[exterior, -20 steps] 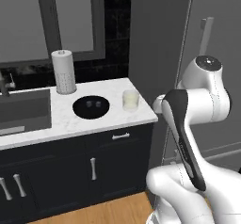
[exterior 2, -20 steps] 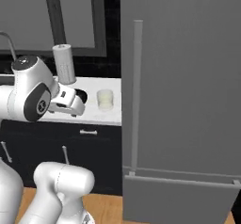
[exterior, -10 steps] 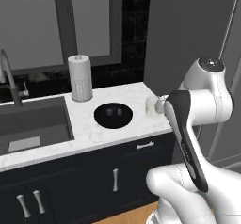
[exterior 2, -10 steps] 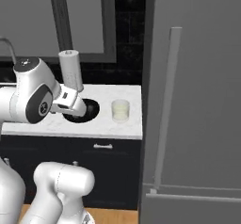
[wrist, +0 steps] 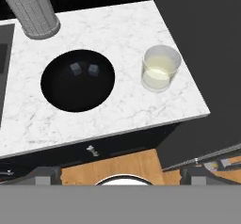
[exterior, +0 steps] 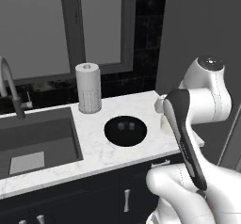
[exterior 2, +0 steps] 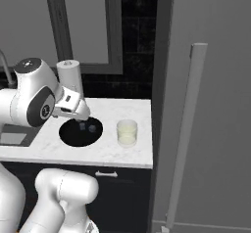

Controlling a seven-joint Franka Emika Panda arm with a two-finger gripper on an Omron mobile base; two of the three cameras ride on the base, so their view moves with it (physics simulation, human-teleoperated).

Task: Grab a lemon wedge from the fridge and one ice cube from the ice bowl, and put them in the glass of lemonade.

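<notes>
The gripper (wrist: 120,173) was open, nothing btw its fingers; in the hand view the two dark fingertips (wrist: 44,175) stood far apart at the bottom edge, above the wood floor and the cabinet front. The hand looked down from in front of the counter (wrist: 117,110), well apart from all things on it.

Nearest in that view was the ice bowl (wrist: 77,79), round and black, on the white marble counter. Two ice cubes (wrist: 93,69) lay inside it, near each other but not touching, in the upper middle part of the bowl. Just to the right of the bowl, apart from it, stood the glass of lemonade (wrist: 161,68), upright, w/ pale yellow liquid in the lower part, close to the counter's right edge.

Behind the bowl, at the back-left, stood the paper-towel roll (exterior: 88,87), upright. Left of it was the dark sink (exterior: 35,140) w/ a curved faucet (exterior: 10,91).

Right of the counter was the fridge (exterior 2: 206,104), grey, door closed, w/ a long vertical bar handle (exterior 2: 186,129). Lemon wedge: cannot tell where. In the right base view the arm (exterior 2: 34,100) was over the counter's left part, its hand just above the bowl.
</notes>
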